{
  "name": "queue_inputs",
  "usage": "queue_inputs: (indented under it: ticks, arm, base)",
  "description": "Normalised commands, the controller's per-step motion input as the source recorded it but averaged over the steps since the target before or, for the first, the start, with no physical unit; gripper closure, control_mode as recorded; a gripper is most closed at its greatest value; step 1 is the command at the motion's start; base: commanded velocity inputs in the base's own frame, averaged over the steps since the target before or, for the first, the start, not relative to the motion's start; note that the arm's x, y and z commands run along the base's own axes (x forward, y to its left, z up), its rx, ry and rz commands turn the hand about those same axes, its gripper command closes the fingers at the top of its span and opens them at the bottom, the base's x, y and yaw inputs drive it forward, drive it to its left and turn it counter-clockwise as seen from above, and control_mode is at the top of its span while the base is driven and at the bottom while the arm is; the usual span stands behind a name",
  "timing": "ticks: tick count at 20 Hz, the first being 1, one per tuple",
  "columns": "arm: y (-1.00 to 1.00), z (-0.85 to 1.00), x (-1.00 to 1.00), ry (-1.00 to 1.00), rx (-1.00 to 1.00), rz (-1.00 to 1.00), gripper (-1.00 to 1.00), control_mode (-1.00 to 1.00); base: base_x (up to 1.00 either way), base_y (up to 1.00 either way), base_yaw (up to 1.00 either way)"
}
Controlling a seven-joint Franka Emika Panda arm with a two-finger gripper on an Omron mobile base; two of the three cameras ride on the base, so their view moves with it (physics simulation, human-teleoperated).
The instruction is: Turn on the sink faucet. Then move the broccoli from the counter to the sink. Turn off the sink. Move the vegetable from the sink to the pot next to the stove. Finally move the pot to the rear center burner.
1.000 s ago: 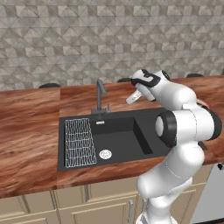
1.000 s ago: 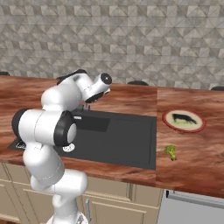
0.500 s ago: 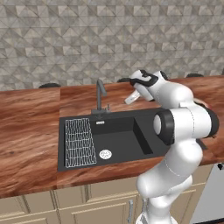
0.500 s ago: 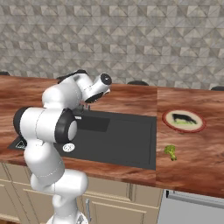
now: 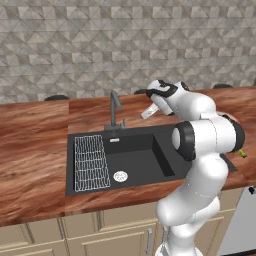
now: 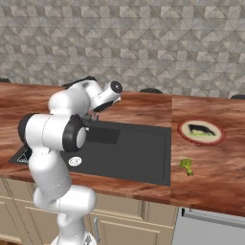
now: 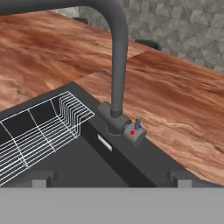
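The gripper (image 5: 146, 113) hung above the counter just right of the dark faucet (image 5: 115, 107), jaws spread fully wide and holding nothing. In the hand view its fingertips (image 7: 181, 177) framed the faucet's base, where the small lever (image 7: 137, 124) stood up beside a red dot. A white wire rack (image 5: 91, 162) lay in the left part of the black sink (image 5: 157, 155). The broccoli (image 6: 186, 166) sat on the wooden counter (image 6: 210, 165) right of the sink, near a red-rimmed plate (image 6: 201, 131).
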Motion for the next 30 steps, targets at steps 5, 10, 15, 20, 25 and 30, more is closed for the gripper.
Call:
queue_inputs:
  ticks: [5, 10, 15, 20, 25, 30]
  arm:
    - [0.00, -0.05, 0.19, 0.00, 0.00, 0.00, -1.00, -1.00]
    - [0.00, -0.07, 0.20, 0.00, 0.00, 0.00, -1.00, -1.00]
    - [0.00, -0.10, 0.29, -0.03, 0.00, 0.00, -1.00, -1.00]
    - [0.17, -0.17, 0.25, -0.03, 0.00, -0.03, -1.00, -1.00]
    - [0.13, -0.36, 0.23, -0.15, 0.02, 0.09, -1.00, -1.00]
    - [-0.38, -0.60, 0.18, -0.13, 0.07, 0.25, -1.00, -1.00]
  base:
    - [0.00, 0.00, 0.00]
    - [0.00, 0.00, 0.00]
    - [0.00, 0.00, 0.00]
    - [0.00, 0.00, 0.00]
    - [0.00, 0.00, 0.00]
    - [0.00, 0.00, 0.00]
